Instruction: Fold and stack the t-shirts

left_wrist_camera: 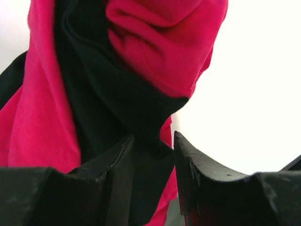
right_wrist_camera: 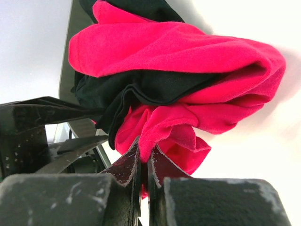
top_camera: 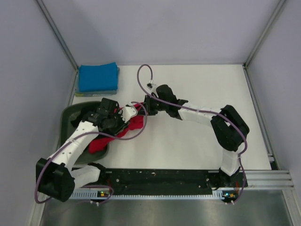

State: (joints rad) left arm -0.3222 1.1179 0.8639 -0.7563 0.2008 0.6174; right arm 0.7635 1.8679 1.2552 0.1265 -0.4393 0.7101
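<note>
Pinching a fold of the red t-shirt (right_wrist_camera: 188,52), the right gripper (right_wrist_camera: 143,153) has its two fingers pressed almost flat together, with only a thin wedge of red cloth between the tips. The red cloth is bunched above the fingers in thick rolls, and the black t-shirt (right_wrist_camera: 155,89) is tangled through it as a dark band running between the red layers. The left gripper (left_wrist_camera: 153,155) stands narrowly parted, and the gap between its fingers is filled with black cloth, and it is still closing on the black t-shirt. Red folds hang to either side of that dark strip in the left wrist view. From the overhead camera both arms meet at the left-centre of the white table (top_camera: 197,84). The left arm reaches up from the near left corner, and the right arm bends across from the near right. The tangled bundle sits between the two grippers, just off the right rim of the dark grey-green tub (top_camera: 68,117). More red cloth trails back over that rim into the tub. Whether the bundle touches the table cannot be told. A folded blue t-shirt (top_camera: 98,76) lies flat at the far left corner of the table, well apart from the grippers. A greenish edge shows beneath it. A purple cable (top_camera: 141,75) loops above the right arm's wrist.
</note>
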